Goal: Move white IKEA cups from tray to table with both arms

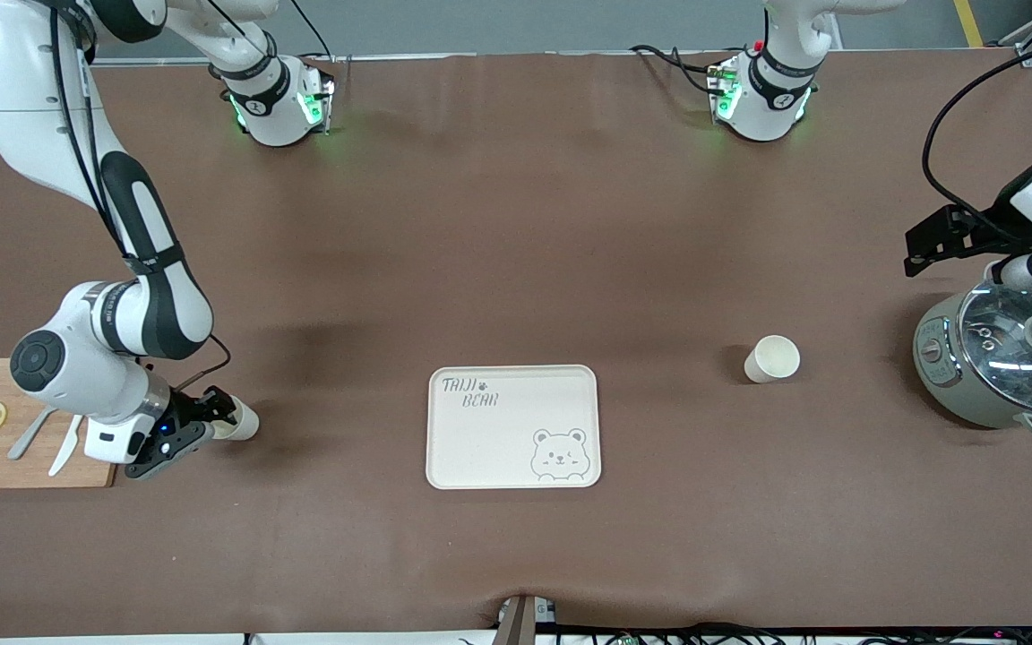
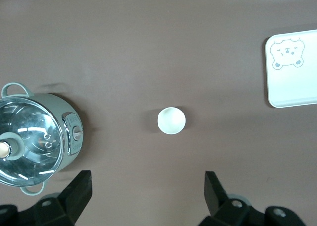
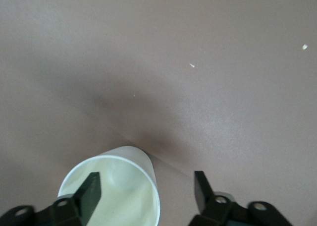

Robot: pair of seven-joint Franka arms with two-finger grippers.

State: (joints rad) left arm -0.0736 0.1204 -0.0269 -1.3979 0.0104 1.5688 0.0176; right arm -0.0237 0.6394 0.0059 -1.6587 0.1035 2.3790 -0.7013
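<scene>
Fingers [image 3: 91, 189] of the right gripper [image 1: 211, 421] straddle a white cup [image 1: 241, 423], spread apart; the left gripper [image 2: 147, 194] gapes above the brown desk [image 1: 516, 224] near the pot.

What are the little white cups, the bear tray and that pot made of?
The white cup looks like matte ceramic or plastic: smooth, no shine. The bear tray seems matte cream plastic, perhaps melamine, with a printed drawing. The pot appears to be grey-green coated metal under a glass lid, which is clear and reflects light.
</scene>
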